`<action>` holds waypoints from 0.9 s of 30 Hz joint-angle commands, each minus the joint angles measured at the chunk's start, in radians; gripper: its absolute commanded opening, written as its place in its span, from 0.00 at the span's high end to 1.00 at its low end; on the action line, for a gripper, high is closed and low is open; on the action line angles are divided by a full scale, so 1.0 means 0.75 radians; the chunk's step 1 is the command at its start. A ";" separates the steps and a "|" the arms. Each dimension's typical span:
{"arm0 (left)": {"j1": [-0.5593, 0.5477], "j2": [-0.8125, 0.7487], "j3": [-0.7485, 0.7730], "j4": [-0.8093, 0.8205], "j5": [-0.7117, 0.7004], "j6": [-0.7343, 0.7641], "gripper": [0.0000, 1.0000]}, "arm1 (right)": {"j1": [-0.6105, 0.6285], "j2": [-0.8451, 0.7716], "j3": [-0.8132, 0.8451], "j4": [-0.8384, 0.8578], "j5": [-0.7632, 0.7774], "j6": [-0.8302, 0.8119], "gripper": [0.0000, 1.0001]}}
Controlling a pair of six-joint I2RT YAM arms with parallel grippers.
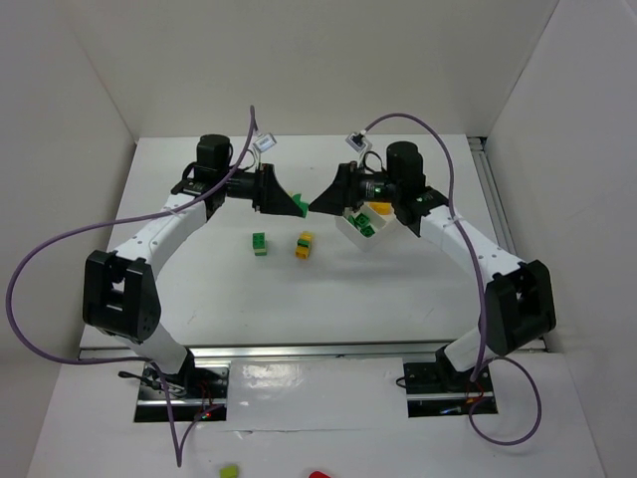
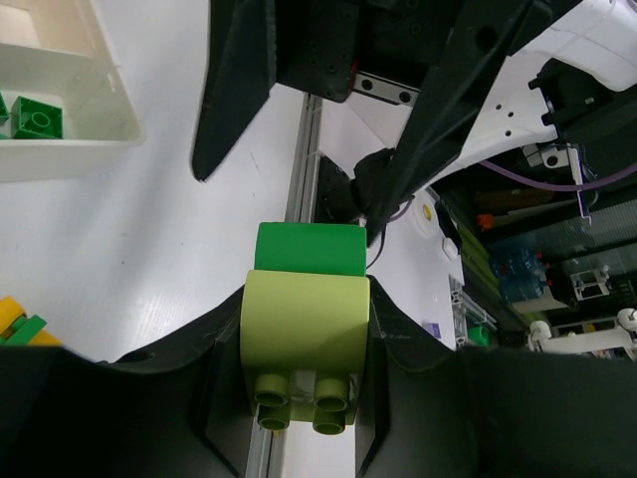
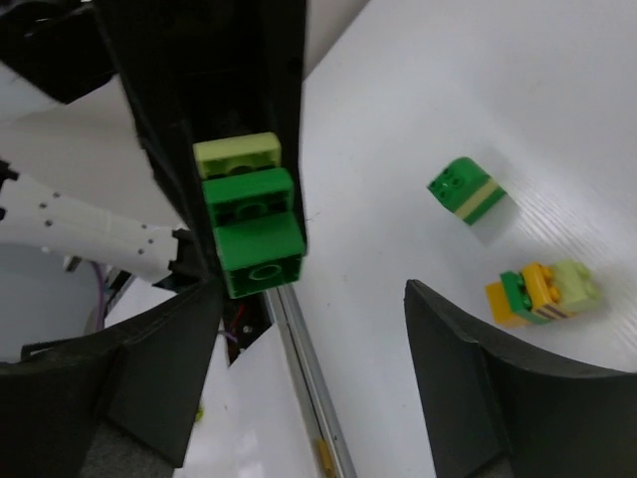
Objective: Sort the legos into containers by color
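My left gripper (image 1: 295, 205) is shut on a stacked pair of legos, pale green brick (image 2: 304, 321) joined to a dark green brick (image 2: 309, 247), held above the table. My right gripper (image 1: 320, 203) faces it tip to tip, open and empty. In the right wrist view the held pair (image 3: 249, 214) sits just off my right gripper's (image 3: 314, 309) left finger. A green lego with a pale stripe (image 1: 260, 244) (image 3: 468, 189) and a yellow-green stack (image 1: 305, 245) (image 3: 542, 291) lie on the table. The white tray (image 1: 350, 232) (image 2: 70, 149), under the right arm, holds green (image 2: 35, 117) and yellow bricks.
A metal rail (image 1: 299, 351) runs along the table's near edge by the arm bases. White walls enclose the table at the back and sides. Purple cables loop off both arms. Small green and red items (image 1: 230, 470) lie in front of the bases.
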State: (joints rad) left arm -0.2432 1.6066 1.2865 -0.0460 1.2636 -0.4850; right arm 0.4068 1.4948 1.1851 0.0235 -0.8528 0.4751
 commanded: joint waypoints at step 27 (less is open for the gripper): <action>-0.017 -0.054 0.003 -0.010 0.088 0.074 1.00 | 0.090 0.079 0.036 0.378 -0.194 0.133 0.80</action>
State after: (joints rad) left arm -0.2424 1.6032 1.2846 -0.0532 1.2785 -0.4694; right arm 0.4561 1.5681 1.1900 0.2016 -1.0203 0.5797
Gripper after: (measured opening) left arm 0.457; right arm 0.487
